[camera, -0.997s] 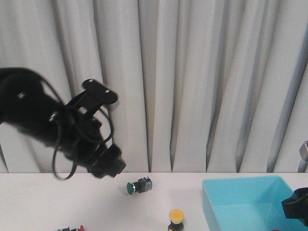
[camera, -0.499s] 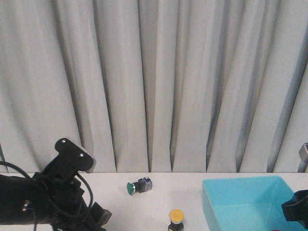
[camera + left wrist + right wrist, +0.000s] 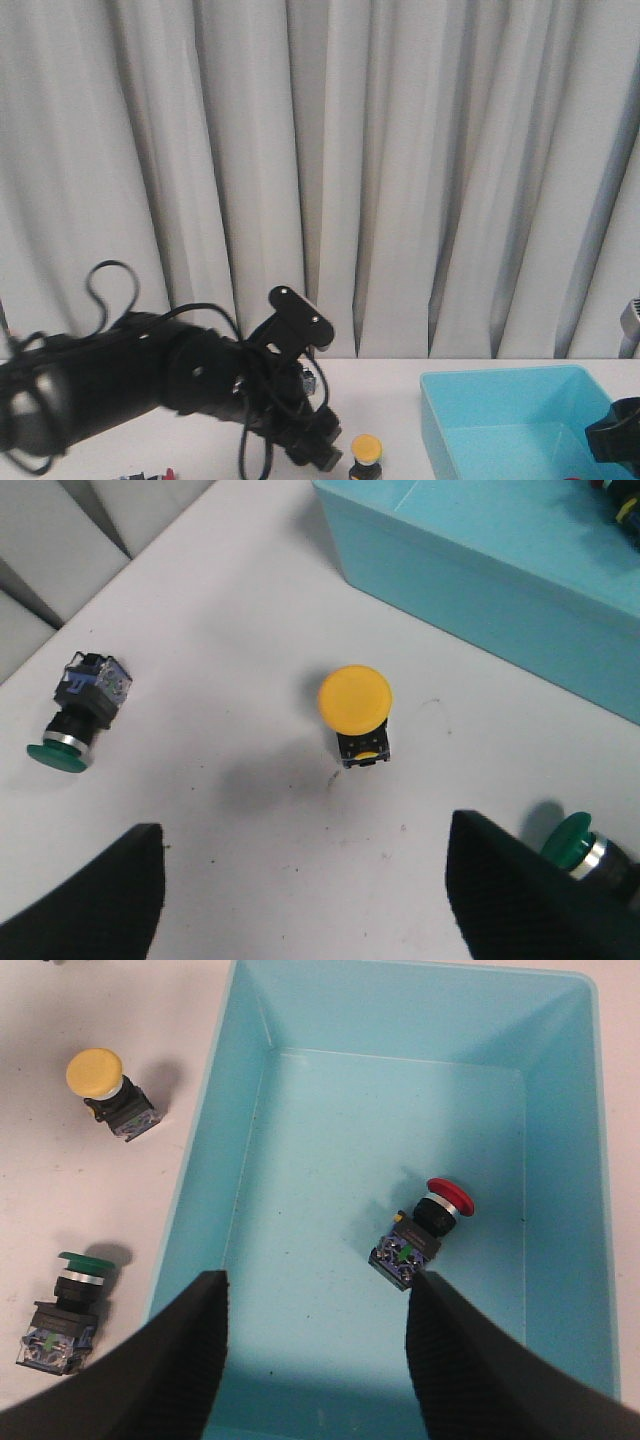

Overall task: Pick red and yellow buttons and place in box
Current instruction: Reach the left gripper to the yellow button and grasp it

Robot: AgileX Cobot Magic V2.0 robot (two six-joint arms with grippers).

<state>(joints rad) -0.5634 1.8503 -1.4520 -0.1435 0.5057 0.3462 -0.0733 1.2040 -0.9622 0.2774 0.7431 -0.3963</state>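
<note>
The yellow button [image 3: 356,698] stands upright on the white table, yellow cap over a black body, a short way from the turquoise box [image 3: 480,575]. My left gripper [image 3: 310,900] hovers open just short of it, with only bare table between the fingers. In the front view the left gripper [image 3: 322,455] sits low beside the yellow button [image 3: 366,446]. The red button [image 3: 428,1228] lies tilted on the floor of the box [image 3: 240,1130]. My right gripper [image 3: 320,1360] hangs open over the box, holding nothing. The yellow button [image 3: 103,1084] stands outside the box's wall.
One green-capped button [image 3: 78,708] lies on its side toward the curtain. Another green button [image 3: 68,1298] stands close to the box's outer wall and also shows beside my left finger [image 3: 585,845]. A grey curtain [image 3: 400,180] closes off the back of the table.
My left arm dropped from high on the left, then swung right and now sits low next to the yellow button. The right arm, box and buttons have not moved.
</note>
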